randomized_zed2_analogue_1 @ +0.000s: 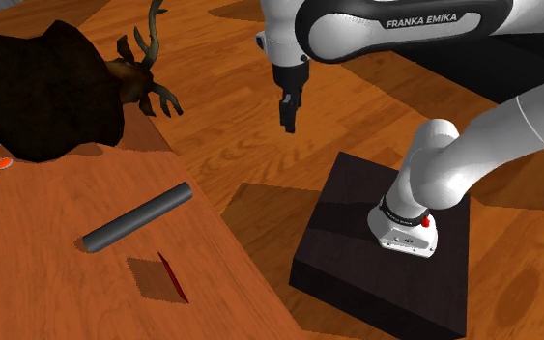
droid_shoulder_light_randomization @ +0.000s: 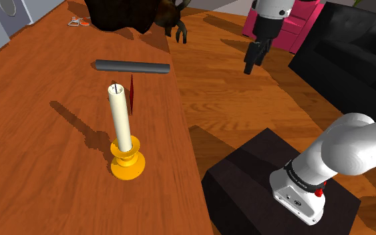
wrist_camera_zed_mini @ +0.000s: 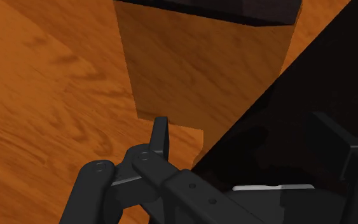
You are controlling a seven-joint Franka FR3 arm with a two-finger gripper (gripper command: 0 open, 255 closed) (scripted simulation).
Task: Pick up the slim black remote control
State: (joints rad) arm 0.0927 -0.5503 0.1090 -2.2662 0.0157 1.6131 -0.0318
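Observation:
The slim remote (droid_shoulder_light_randomization: 132, 67) is a dark grey bar lying flat on the wooden table (droid_shoulder_light_randomization: 39, 133), near its edge toward the arm. The second exterior view also shows the remote (randomized_zed2_analogue_1: 134, 224) on the table (randomized_zed2_analogue_1: 47, 290). My black gripper (droid_shoulder_light_randomization: 250, 65) hangs off the table over the wood floor, well to the shoulder view's right of the remote. In the second exterior view the gripper (randomized_zed2_analogue_1: 287, 118) points down, high above the floor. In the wrist view the gripper (wrist_camera_zed_mini: 250, 137) is open, its fingers apart with nothing between them, over floor and the black stand (wrist_camera_zed_mini: 285, 159).
A cream candle in a yellow holder (droid_shoulder_light_randomization: 124, 133) stands on the table in front of the remote, with a thin red piece (droid_shoulder_light_randomization: 132, 93) between them. A dark antlered figure (randomized_zed2_analogue_1: 57, 87) sits at the table's far end. A black sofa (droid_shoulder_light_randomization: 353, 53) lies beyond the stand (randomized_zed2_analogue_1: 376, 251).

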